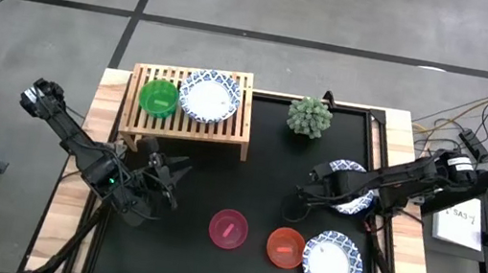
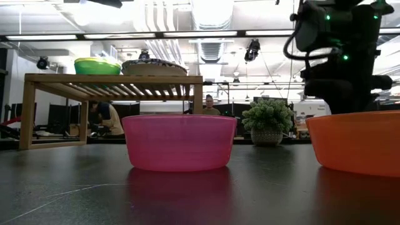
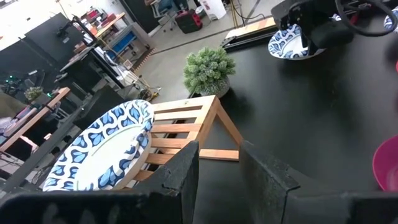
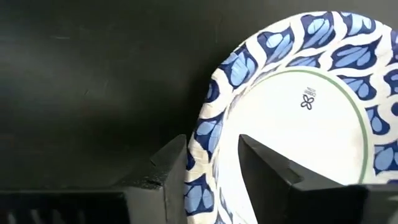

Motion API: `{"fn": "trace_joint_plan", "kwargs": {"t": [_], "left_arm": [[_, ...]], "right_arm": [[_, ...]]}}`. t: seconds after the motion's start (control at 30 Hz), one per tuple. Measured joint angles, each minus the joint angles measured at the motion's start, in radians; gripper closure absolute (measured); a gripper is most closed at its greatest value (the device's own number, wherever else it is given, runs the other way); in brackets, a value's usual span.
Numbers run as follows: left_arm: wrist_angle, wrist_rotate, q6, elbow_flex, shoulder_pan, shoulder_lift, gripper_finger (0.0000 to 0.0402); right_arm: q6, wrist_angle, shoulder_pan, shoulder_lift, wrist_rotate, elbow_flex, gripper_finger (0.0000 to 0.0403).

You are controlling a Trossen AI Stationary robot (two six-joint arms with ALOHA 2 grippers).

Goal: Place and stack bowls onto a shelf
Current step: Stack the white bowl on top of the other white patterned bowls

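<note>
The light-wood shelf (image 1: 225, 136) stands at the mat's far left and carries a green bowl (image 1: 159, 97) and a white bowl with a blue rim (image 1: 208, 96) side by side. A pink bowl (image 1: 229, 228), a red bowl (image 1: 285, 247) and another blue-rimmed bowl (image 1: 333, 262) sit on the mat near its front edge. My right gripper (image 1: 321, 189) is open around the rim of a third blue-rimmed bowl (image 1: 353, 188) at the mat's right. My left gripper (image 1: 170, 176) hovers open in front of the shelf and holds nothing. No teal bowl is in view. My right gripper's open fingers straddle the blue-patterned rim (image 4: 200, 163) of the white bowl. One finger (image 4: 165, 163) is outside the wall and the other finger (image 4: 268, 169) is inside the bowl. I cannot tell whether the bowl is lifted clear of the mat.
A small potted plant (image 1: 310, 117) stands at the mat's far edge, right of the shelf. Bare black mat (image 1: 248, 176) lies between the two arms. In the low view the pink bowl (image 2: 178, 142) and red bowl (image 2: 356, 140) stand close in front, with people seated beyond the table.
</note>
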Motion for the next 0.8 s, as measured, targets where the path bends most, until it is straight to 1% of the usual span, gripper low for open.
{"fn": "trace_joint_plan", "kwargs": {"t": [0.13, 0.33, 0.57, 0.67, 0.8], "left_arm": [[0.0, 0.0, -0.001, 0.0, 0.0, 0.0, 0.0304], [0.0, 0.0, -0.006, 0.0, 0.0, 0.0, 0.0304], [0.001, 0.0, -0.015, 0.0, 0.0, 0.0, 0.0304], [0.001, 0.0, -0.024, 0.0, 0.0, 0.0, 0.0304], [0.001, 0.0, -0.031, 0.0, 0.0, 0.0, 0.0304]], "right_arm": [[0.005, 0.023, 0.0, 0.0, 0.046, -0.016, 0.0299], [-0.014, 0.06, 0.0, 0.0, 0.05, -0.016, 0.0382], [-0.048, 0.058, 0.006, 0.0, 0.049, 0.02, 0.0392], [-0.092, 0.059, 0.026, -0.004, 0.065, 0.072, 0.0393], [-0.175, 0.058, 0.085, -0.007, 0.112, 0.169, 0.0394]]}}
